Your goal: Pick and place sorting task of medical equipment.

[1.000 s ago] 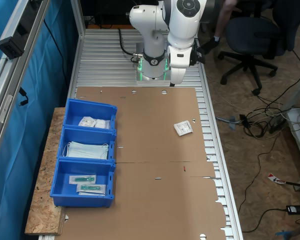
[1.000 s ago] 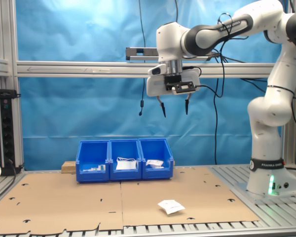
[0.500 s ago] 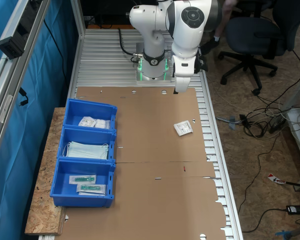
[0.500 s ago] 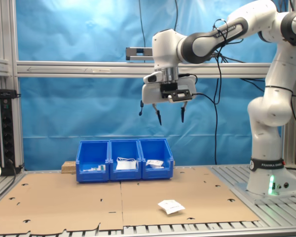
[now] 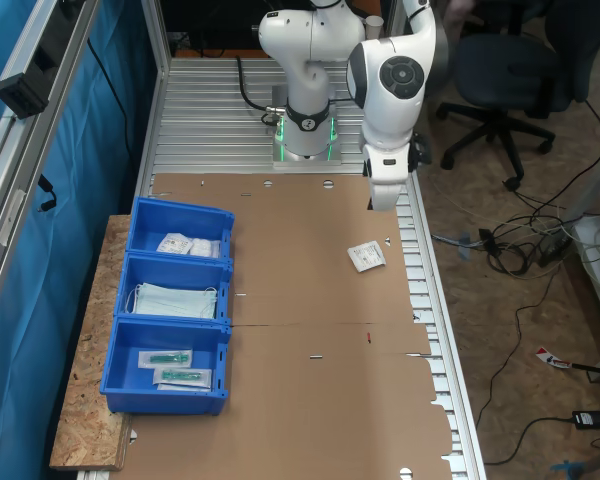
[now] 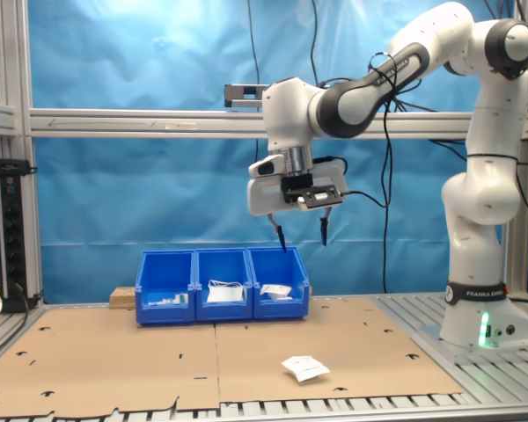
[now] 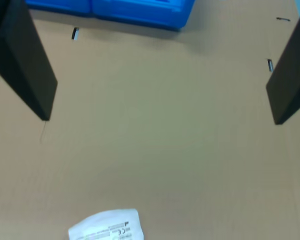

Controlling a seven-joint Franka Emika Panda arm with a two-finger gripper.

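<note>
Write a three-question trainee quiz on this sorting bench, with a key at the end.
1. True or false: the white packet lies on the brown cardboard, outside all three bins.
2. Multiple choice: in the first exterior view, the middle blue bin holds A) pale blue face masks, B) clear pouches with green parts, C) nothing.
3. Fill in: in the second exterior view the gripper hangs above the cardboard with its jaws ____ and nothing between them.

Key: 1 true. 2 A. 3 open.
</note>
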